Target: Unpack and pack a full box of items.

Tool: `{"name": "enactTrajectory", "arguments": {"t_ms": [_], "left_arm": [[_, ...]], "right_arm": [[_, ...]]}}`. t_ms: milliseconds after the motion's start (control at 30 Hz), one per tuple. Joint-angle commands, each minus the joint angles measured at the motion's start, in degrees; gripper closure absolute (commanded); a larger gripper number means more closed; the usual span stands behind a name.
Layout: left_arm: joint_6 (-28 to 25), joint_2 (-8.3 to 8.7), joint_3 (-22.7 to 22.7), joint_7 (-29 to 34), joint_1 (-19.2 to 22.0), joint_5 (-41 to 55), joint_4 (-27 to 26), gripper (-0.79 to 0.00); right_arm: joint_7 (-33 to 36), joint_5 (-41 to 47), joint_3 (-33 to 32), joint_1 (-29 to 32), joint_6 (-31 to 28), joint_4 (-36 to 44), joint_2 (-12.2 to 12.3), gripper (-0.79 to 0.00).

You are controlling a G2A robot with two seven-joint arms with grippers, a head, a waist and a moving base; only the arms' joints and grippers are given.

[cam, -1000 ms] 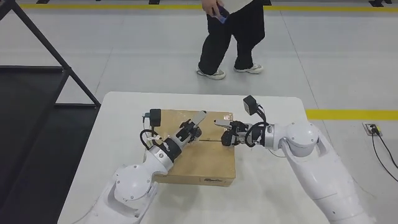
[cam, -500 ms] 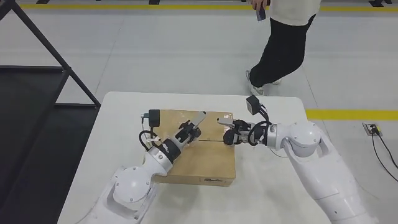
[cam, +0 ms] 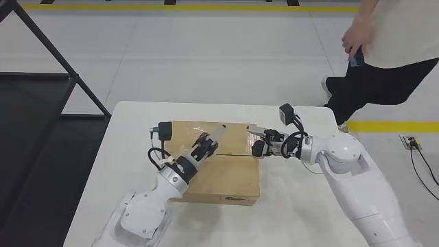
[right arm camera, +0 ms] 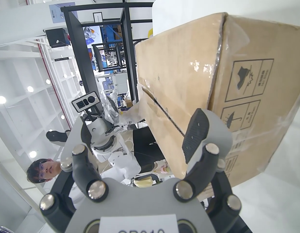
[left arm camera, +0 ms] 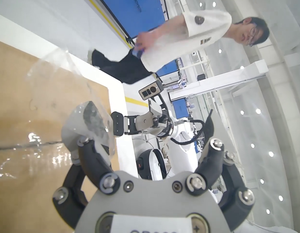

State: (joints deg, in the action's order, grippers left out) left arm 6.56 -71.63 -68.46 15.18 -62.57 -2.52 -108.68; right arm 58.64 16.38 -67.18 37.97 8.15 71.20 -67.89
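A closed cardboard box (cam: 218, 175) sits mid-table, with clear tape along its top seam (cam: 236, 155). My left gripper (cam: 208, 141) lies open low over the box top, near the far edge. In the left wrist view one of its fingers (left arm camera: 90, 120) is over the box top (left arm camera: 24, 112) under wrinkled clear film. My right gripper (cam: 260, 141) is open at the box's right edge, level with the seam. The right wrist view has the box (right arm camera: 188, 73) close ahead, one finger pad (right arm camera: 197, 132) beside its printed side and nothing between the fingers.
The white table (cam: 302, 206) has free room to the right of the box and along its left side (cam: 110, 178). A black metal frame (cam: 41, 48) stands off the table's left.
My right gripper has drawn back rightward from over the box top to its right edge. My left gripper stays over the box while its arm shifted slightly. The person behind walked to the right.
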Motion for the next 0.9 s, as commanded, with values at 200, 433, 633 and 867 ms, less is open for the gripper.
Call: {"name": "enactTrajectory", "arguments": {"t_ms": [200, 433, 633, 867], "left_arm": [[-1.5, 0.42, -6.3, -1.1, -3.7, 3.0, -5.5, -0.785], [-3.5, 0.87, -13.5, -0.1, -8.2, 8.9, -9.7, -0.785], [-4.1, 1.01, -17.0, 0.3, -9.7, 12.7, -9.7, -0.785], [-3.7, 1.11, -17.7, 1.7, -10.3, 13.5, -7.9, -0.723]], "right_arm": [[0.2, 0.8, 0.2, 0.0, -0.5, -1.2, 0.1, -0.785], [0.7, 1.3, 0.9, -1.1, -0.7, -3.0, 0.0, -0.785], [0.9, 1.6, 1.7, -2.2, -0.7, -4.1, -0.1, -0.785], [0.8, 1.7, 2.3, -3.0, -0.9, -4.8, -0.2, -0.785]]}}
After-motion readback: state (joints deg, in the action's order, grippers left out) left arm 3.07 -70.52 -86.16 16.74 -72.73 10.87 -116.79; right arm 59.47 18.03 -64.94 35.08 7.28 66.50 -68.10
